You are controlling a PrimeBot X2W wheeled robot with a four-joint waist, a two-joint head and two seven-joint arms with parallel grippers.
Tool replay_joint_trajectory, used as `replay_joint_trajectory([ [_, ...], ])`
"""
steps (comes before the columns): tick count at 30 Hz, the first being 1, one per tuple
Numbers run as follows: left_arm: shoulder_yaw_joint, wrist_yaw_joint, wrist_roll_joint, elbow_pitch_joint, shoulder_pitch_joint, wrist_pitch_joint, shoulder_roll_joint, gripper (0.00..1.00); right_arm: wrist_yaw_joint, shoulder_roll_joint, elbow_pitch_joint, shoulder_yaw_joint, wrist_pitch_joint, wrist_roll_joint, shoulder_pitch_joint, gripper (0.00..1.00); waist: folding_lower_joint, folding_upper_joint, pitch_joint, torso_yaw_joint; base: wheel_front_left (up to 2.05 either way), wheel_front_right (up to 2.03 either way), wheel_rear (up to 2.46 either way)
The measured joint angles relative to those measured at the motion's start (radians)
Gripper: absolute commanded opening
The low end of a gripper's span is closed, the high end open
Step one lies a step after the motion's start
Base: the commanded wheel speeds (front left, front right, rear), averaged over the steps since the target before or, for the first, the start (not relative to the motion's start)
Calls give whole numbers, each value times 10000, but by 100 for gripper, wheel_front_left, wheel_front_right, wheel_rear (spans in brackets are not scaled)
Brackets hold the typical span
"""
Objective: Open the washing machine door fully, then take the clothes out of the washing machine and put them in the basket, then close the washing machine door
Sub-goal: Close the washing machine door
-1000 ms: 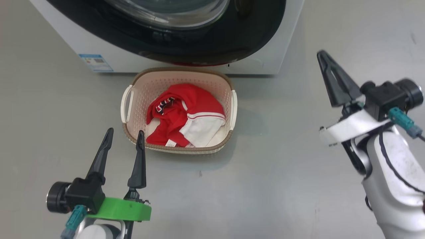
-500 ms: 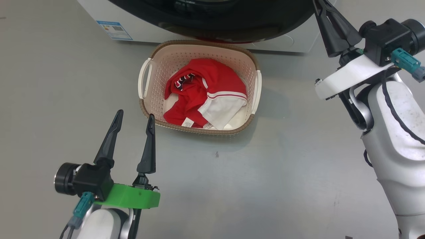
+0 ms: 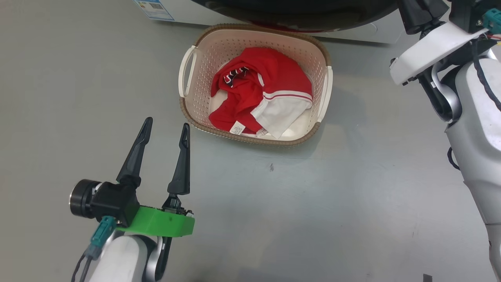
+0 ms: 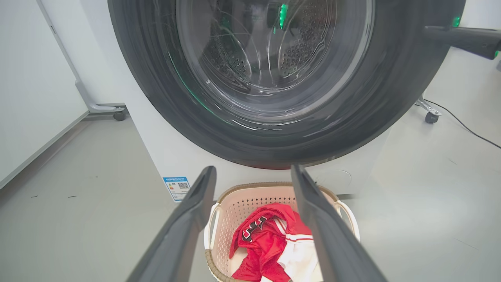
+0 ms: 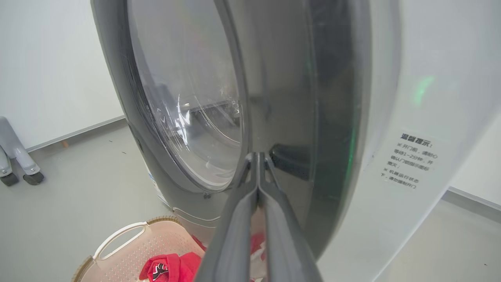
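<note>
Now, red-and-white clothes (image 3: 270,74) basketed, I close the glossy black-rimmed door (image 4: 148,98). Right pincer (image 5: 258,156), pinched together, must push it home; left pincer (image 3: 166,123) stands wide.

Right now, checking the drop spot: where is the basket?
Head view, top centre: the basket sits on the floor right before the washing machine, ahead and right of the left gripper.

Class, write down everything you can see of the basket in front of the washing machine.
The basket is small, cream, perforated plastic, rounded-rectangular, with a brown woven-look rim and a white handle on each side. It stands upright on the grey floor close before the washing machine. Red and white clothes lie inside.
</note>
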Motion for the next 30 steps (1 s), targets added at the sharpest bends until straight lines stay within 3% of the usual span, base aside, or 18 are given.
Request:
replay_joint_trajectory([
  [30,-347,272,-481,-251,-681,-10,-67,100,88,-894,2069,94,-167,683,-2194,0,0,0,677,466,0,0,0],
])
